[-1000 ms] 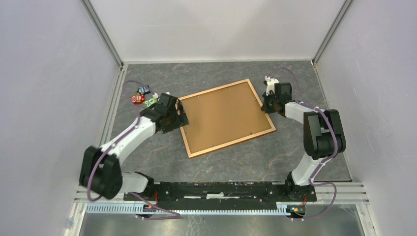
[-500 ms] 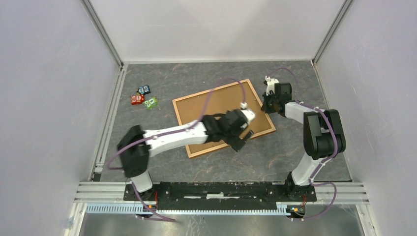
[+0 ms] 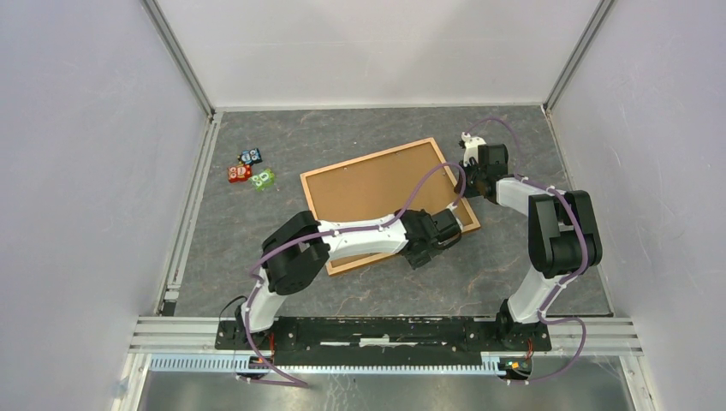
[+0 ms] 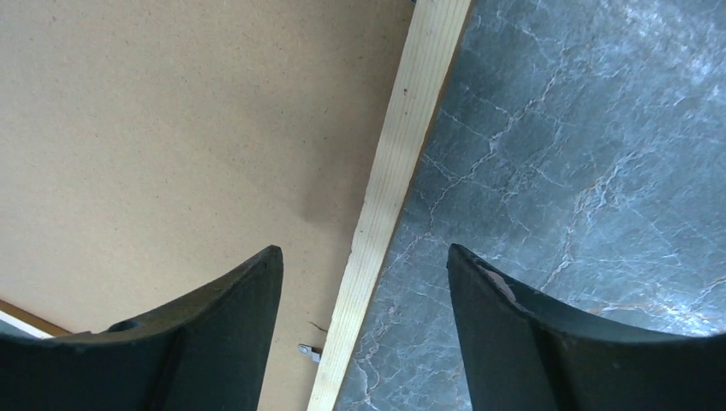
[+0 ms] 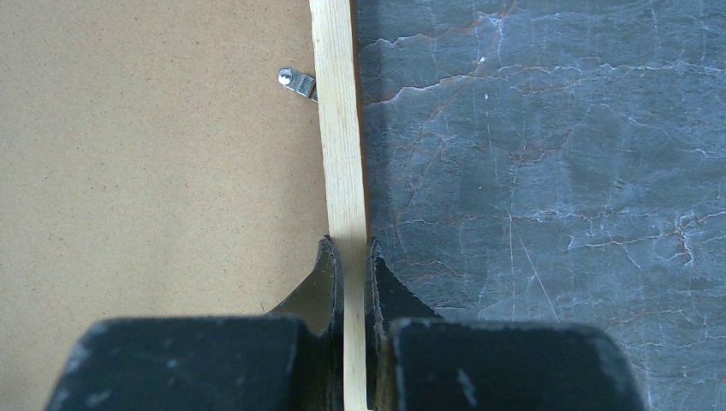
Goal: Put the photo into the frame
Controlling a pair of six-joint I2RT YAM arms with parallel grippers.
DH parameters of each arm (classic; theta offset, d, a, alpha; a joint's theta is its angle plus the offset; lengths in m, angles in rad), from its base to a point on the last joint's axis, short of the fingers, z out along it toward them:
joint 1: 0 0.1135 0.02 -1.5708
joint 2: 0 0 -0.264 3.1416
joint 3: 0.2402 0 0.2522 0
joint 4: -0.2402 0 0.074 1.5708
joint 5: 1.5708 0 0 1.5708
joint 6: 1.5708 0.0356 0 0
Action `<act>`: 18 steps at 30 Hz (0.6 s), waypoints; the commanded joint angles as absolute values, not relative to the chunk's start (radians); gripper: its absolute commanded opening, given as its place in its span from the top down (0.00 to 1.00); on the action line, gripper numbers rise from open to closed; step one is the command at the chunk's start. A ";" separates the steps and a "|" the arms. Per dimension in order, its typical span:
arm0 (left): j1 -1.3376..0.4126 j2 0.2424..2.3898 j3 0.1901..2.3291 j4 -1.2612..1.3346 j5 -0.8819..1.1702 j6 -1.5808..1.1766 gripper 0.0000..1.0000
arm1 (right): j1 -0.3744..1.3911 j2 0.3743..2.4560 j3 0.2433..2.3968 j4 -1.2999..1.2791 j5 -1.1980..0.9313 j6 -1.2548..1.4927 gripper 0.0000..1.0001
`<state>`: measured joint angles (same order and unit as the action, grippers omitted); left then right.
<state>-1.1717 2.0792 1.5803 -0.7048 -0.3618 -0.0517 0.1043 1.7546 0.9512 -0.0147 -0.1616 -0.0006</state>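
Observation:
The frame (image 3: 368, 188) lies back side up on the table, its brown fibreboard back (image 4: 171, 128) inside a thin light wooden rail (image 4: 411, 128). My left gripper (image 3: 445, 229) is open and hovers over the frame's near right edge, the rail between its fingers in the left wrist view (image 4: 363, 250). My right gripper (image 3: 465, 184) is shut on the frame's right rail (image 5: 341, 128), one finger on each side (image 5: 349, 244). The photo is not in view.
Small red, blue and green toy blocks (image 3: 249, 172) sit left of the frame. A metal retaining tab (image 5: 297, 82) sticks out on the back by the rail. The left arm and its purple cable (image 3: 419, 184) lie across the frame. Walls close in on both sides.
My left arm has swung from the frame's left edge across it to the near right edge. The frame and my right arm have stayed put.

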 commanded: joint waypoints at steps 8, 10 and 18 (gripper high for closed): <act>-1.182 2.137 1.636 -0.721 -0.362 -0.005 0.39 | 0.111 1.749 0.936 -0.013 -0.219 0.037 0.96; -1.181 2.152 1.635 -0.722 -0.364 -0.008 0.40 | 0.111 1.746 0.934 -0.014 -0.218 0.038 0.96; -1.183 2.160 1.626 -0.735 -0.378 -0.016 0.70 | 0.111 1.726 0.942 -0.039 -0.203 0.047 0.77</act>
